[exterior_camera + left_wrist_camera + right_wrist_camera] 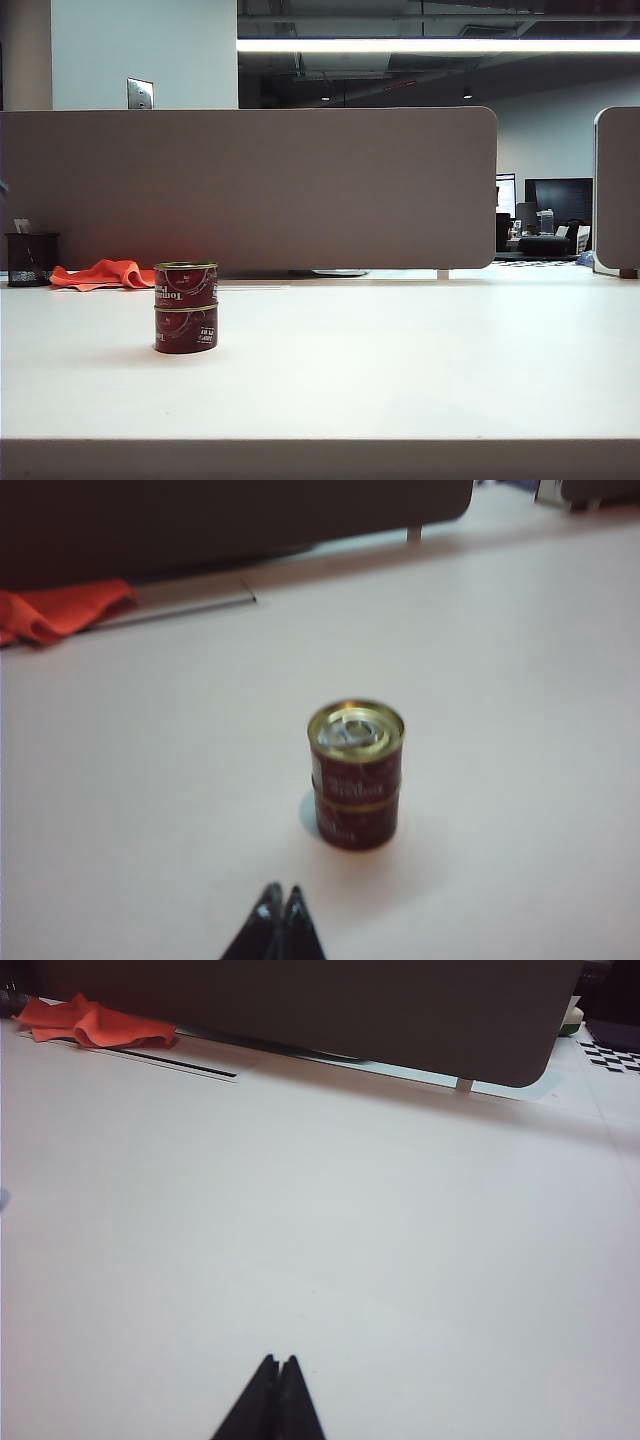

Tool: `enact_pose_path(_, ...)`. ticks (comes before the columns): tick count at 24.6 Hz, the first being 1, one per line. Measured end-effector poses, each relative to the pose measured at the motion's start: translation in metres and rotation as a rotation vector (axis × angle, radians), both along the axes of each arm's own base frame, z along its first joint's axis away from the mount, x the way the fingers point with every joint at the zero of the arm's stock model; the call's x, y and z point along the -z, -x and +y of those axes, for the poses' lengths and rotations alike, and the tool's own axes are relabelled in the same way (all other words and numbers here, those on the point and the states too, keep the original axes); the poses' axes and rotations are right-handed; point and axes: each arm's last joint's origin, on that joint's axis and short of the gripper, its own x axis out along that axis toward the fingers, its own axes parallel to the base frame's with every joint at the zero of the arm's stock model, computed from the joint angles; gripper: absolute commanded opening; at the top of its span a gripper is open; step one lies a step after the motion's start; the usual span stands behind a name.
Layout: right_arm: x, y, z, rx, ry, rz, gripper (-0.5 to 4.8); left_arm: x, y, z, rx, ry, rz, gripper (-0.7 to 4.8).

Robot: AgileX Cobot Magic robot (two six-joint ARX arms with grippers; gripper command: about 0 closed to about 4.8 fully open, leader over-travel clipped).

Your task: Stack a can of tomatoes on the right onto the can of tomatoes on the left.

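Observation:
Two red cans of tomatoes stand stacked on the white table, left of centre in the exterior view: the upper can [186, 284] sits squarely on the lower can [186, 330]. The left wrist view shows the same stack, upper can [355, 742] with its gold lid facing up, lower can [355, 818] beneath it. My left gripper [281, 892] is shut and empty, well back from the stack. My right gripper [279, 1360] is shut and empty over bare tabletop, with no can in its view. Only a tiny bit of my left arm shows in the exterior view, at the left edge.
An orange cloth [103, 273] lies at the back left by a dark pen cup [31, 259]. A grey partition [250, 185] runs along the table's far edge. The orange cloth [95, 1022] also shows far off in the right wrist view.

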Motion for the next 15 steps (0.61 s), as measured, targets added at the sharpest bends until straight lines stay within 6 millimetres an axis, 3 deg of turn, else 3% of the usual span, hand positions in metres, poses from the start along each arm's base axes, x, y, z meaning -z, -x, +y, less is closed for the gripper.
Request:
enact_pose_path(6, 0.0, 0.0, 0.0, -0.001, 0.006, 0.0, -0.01, -0.007, 0.009, 0.005, -0.004, 0.045, -0.082, -0.06)
enact_pose_path(15, 0.0, 0.004, -0.001, -0.042, 0.047, -0.025, -0.01, -0.002, 0.013, 0.009, -0.06, 0.038, -0.036, -0.06)
